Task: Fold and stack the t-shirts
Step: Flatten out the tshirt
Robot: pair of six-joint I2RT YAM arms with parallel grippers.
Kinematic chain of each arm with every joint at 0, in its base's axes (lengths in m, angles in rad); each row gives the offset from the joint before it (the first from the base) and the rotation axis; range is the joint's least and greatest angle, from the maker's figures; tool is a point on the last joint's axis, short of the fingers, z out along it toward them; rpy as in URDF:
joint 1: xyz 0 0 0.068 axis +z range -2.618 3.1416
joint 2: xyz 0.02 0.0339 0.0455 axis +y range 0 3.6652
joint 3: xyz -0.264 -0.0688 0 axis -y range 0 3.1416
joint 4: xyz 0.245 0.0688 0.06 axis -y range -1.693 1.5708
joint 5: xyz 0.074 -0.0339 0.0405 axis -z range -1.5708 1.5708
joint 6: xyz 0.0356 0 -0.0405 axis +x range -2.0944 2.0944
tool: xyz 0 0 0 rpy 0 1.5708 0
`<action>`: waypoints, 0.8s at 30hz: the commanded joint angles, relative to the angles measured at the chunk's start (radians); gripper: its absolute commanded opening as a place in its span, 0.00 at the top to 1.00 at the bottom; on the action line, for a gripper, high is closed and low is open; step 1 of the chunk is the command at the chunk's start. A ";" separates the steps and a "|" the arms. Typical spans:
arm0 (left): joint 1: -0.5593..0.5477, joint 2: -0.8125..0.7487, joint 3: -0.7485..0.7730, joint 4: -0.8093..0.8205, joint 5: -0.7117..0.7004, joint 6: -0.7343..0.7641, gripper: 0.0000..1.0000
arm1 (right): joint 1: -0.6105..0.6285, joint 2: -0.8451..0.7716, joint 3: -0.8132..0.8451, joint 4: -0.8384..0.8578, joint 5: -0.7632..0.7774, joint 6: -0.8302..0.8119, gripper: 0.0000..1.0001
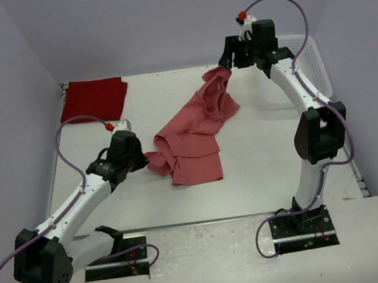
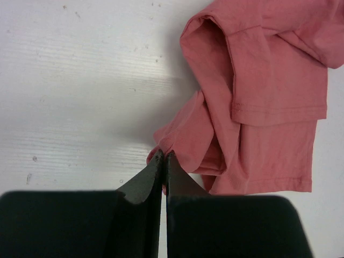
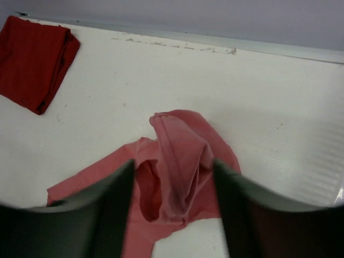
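Salmon t-shirt (image 1: 192,137) — edge pinched in closed left gripper (image 2: 163,158); far end below wide-parted right gripper (image 3: 173,166).

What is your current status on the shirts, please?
Left gripper shut on salmon shirt edge. Right gripper open above its far end. Crimson shirt folded, far left.

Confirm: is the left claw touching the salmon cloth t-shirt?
Touching. The left wrist view shows the left claw shut on a corner of the salmon cloth t-shirt, fabric bunched at its tips.
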 commanded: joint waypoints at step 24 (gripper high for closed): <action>0.007 0.111 0.016 0.086 0.064 0.036 1.00 | 0.237 -0.448 -1.017 0.419 0.135 0.558 0.59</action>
